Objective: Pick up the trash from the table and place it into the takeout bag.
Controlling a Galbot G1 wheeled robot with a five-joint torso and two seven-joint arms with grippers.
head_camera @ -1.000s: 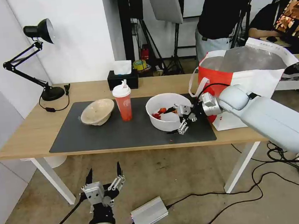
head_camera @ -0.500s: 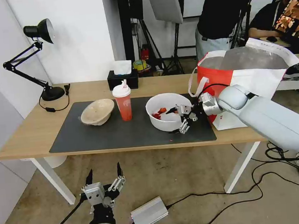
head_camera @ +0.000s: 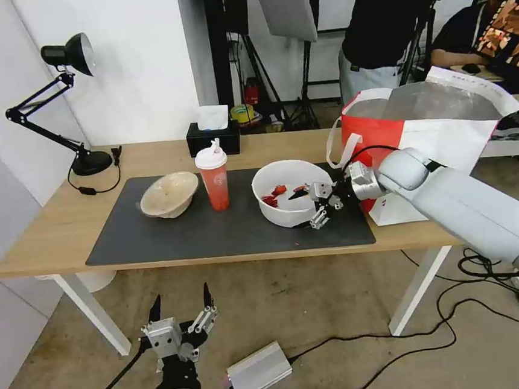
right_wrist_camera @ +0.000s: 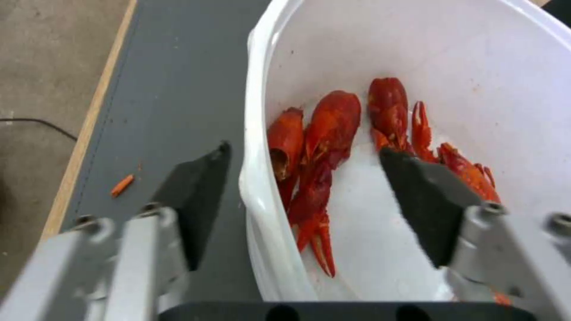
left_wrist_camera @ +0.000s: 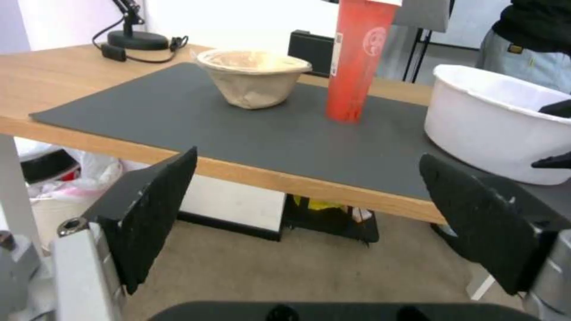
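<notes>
the right gripper [head_camera: 309, 203] is at the near right rim of the large white plastic bowl [head_camera: 285, 180], which stands on the dark grey mat [head_camera: 172, 238] of the table [head_camera: 44, 231]. its fingers are spread apart and straddle the bowl wall: in the right wrist view one finger [right_wrist_camera: 199, 187] is outside the rim, over the mat, and the other finger [right_wrist_camera: 425, 203] is inside the bowl, above the red food scraps [right_wrist_camera: 324, 147]. the wall stands between them, and it is not possible to tell if either finger touches it. a small orange scrap [right_wrist_camera: 122, 185] lies on the mat near the table edge.

the red cup [head_camera: 212, 177] with white lid stands upright on the mat, between the white bowl and the beige pulp bowl [head_camera: 168, 194], which sits a little tilted. the three things are apart from each other. the takeout bag [head_camera: 430, 137] stands open on the right end of the table, just beside the white bowl, with its silver lining visible and one white handle hanging toward the bowl.

the left gripper [head_camera: 181, 304] hangs low in front of the table, a little above the tabletop level, with its fingers wide open and holding nothing. behind the mat stand a black tissue box [head_camera: 212, 139] and, at the far left corner, a black desk lamp [head_camera: 63, 96].
</notes>
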